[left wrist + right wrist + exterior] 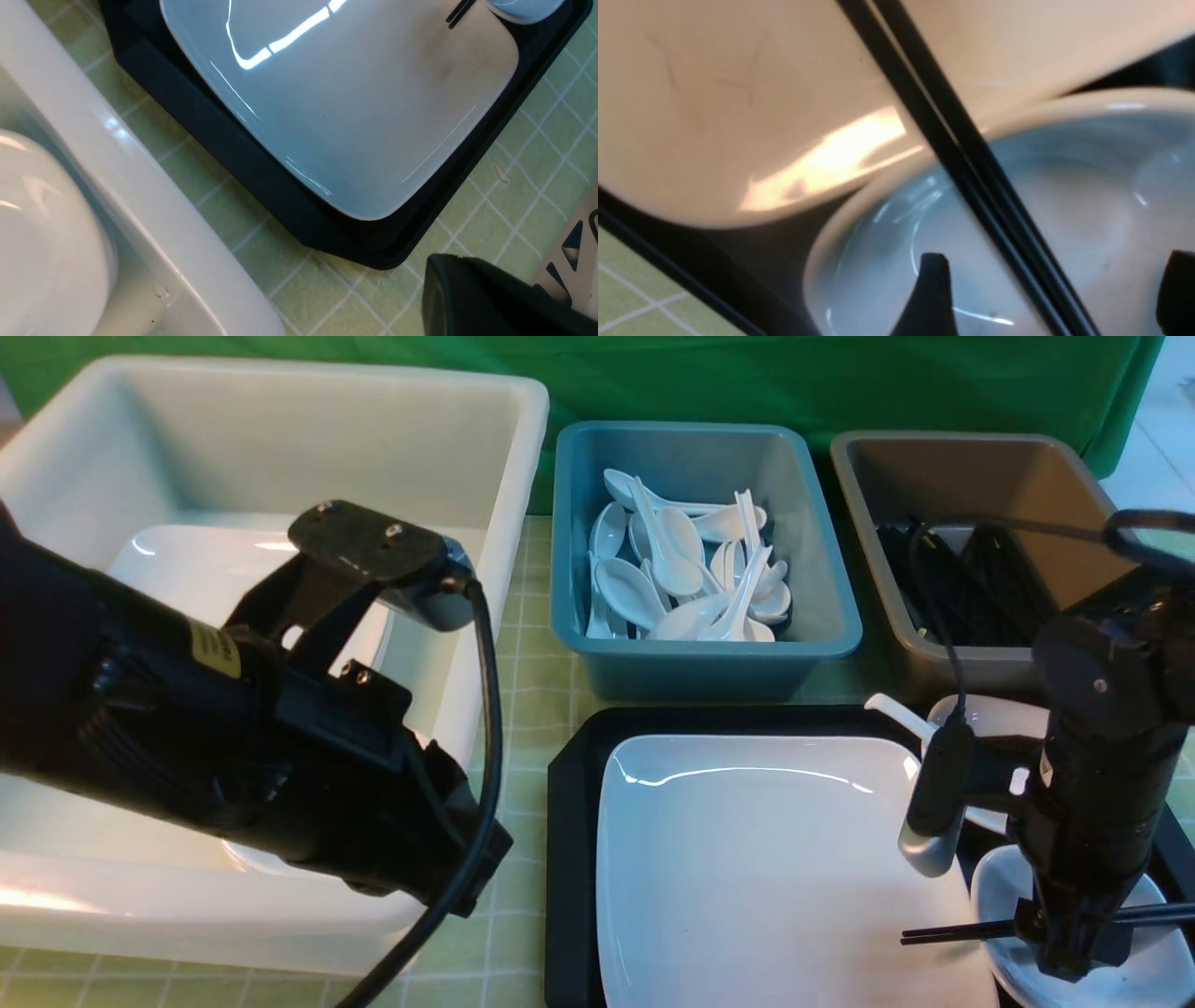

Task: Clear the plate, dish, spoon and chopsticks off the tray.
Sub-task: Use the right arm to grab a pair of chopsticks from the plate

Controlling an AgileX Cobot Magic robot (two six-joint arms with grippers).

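The black tray lies at the front right. The large white plate fills most of it. A small white dish sits at its front right corner. The black chopsticks lie across the dish and onto the plate's edge. My right gripper is lowered over the dish. In the right wrist view it is open, with the chopsticks running between its fingers. The spoon shows its handle at the tray's back right. My left gripper hangs above the white tub's edge, and its jaws are hidden.
A big white tub with white dishes stands at the left. A blue tub of spoons and a brown tub of chopsticks stand behind the tray. Green checked cloth lies between the tub and the tray.
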